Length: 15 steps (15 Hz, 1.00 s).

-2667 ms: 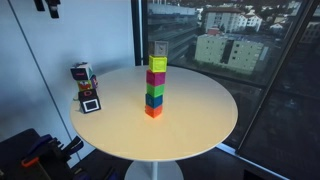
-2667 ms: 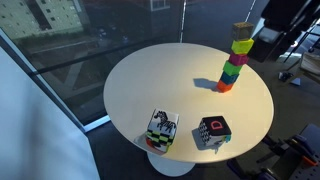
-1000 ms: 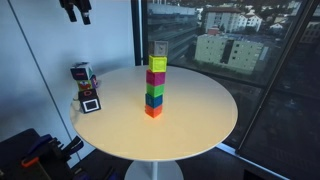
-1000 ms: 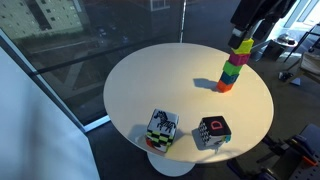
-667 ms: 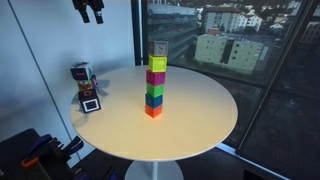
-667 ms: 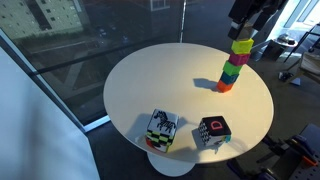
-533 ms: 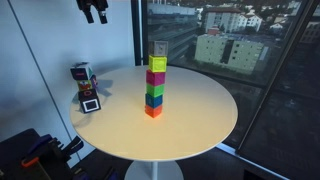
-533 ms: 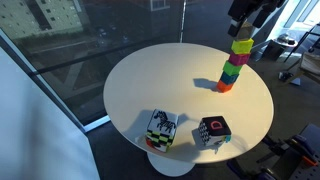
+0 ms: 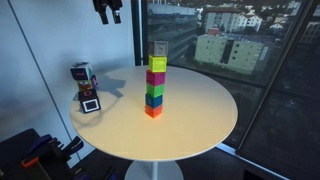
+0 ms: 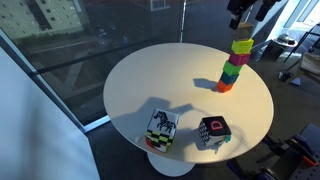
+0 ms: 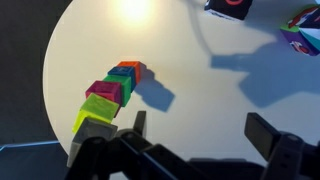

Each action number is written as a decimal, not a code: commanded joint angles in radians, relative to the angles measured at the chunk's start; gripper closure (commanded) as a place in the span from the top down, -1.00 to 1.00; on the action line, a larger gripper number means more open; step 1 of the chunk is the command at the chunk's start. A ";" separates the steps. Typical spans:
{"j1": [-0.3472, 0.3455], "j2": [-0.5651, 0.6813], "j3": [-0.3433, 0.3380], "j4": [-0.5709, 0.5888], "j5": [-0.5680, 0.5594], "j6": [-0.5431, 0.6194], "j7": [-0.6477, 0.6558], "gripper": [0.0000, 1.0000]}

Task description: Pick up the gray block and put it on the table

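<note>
The gray block (image 9: 159, 48) sits on top of an upright stack of coloured cubes (image 9: 155, 88) on the round white table (image 9: 200, 125). In the wrist view the gray block (image 11: 93, 131) is the nearest cube, at the lower left, with the stack (image 11: 118, 85) leaning away below it. My gripper (image 11: 200, 130) is open and empty, high above the table. The gray block lies just outside its left finger. In both exterior views the gripper (image 9: 108, 9) (image 10: 247, 10) hangs at the top edge, up and left of the stack (image 10: 233, 68) in the first and above it in the second.
Three patterned cubes (image 10: 161, 130) (image 10: 212, 132), two of them stacked, sit near the table's rim and show in the wrist view (image 11: 305, 28). Glass windows surround the table (image 10: 150, 85).
The gripper has moved steadily along the top of the exterior views toward the stack. It stays open. The stack and patterned cubes have not moved.
</note>
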 commanded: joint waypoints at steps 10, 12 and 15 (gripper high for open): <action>0.003 0.169 -0.054 0.199 -0.021 -0.103 0.093 1.00; 0.004 0.189 -0.060 0.208 -0.023 -0.097 0.098 1.00; 0.004 0.213 -0.068 0.217 -0.038 -0.072 0.102 1.00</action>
